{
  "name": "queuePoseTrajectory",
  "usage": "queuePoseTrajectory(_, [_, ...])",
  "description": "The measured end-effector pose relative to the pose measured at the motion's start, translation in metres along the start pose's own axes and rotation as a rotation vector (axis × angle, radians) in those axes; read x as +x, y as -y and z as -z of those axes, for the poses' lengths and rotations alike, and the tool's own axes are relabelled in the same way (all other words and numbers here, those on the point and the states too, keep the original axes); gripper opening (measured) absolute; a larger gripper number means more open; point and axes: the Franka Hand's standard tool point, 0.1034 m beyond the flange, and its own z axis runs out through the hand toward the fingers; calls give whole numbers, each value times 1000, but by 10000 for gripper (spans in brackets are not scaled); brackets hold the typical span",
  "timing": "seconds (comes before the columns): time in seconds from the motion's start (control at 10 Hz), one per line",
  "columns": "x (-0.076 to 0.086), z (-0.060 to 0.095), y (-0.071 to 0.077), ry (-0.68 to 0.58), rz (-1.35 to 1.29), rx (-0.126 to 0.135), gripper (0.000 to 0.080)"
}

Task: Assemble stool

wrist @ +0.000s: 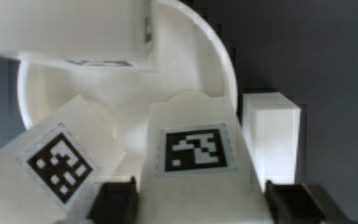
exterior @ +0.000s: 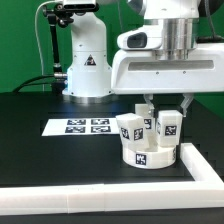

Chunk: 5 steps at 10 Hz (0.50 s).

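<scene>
The stool's round white seat (exterior: 143,156) lies on the black table by the border wall, with white block legs standing on it. One leg (exterior: 130,127) is towards the exterior view's left and another (exterior: 169,125) towards its right. My gripper (exterior: 158,107) comes down around the right one from above. In the wrist view my gripper (wrist: 197,202) has a tagged leg (wrist: 197,150) filling the space between its black fingers (wrist: 115,200). A second tagged leg (wrist: 60,160) and a third leg (wrist: 274,120) stand beside it. The seat's curved rim (wrist: 208,55) shows beyond.
The marker board (exterior: 86,126) lies flat on the table towards the exterior view's left of the stool. The long white L-shaped border wall (exterior: 100,195) runs along the front and up the right side. The arm's white base (exterior: 88,65) stands at the back.
</scene>
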Motion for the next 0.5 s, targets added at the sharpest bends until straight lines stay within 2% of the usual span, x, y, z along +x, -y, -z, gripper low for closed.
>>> queuePoseTrajectory(0.5, [0, 0, 1, 1, -306, 2, 344])
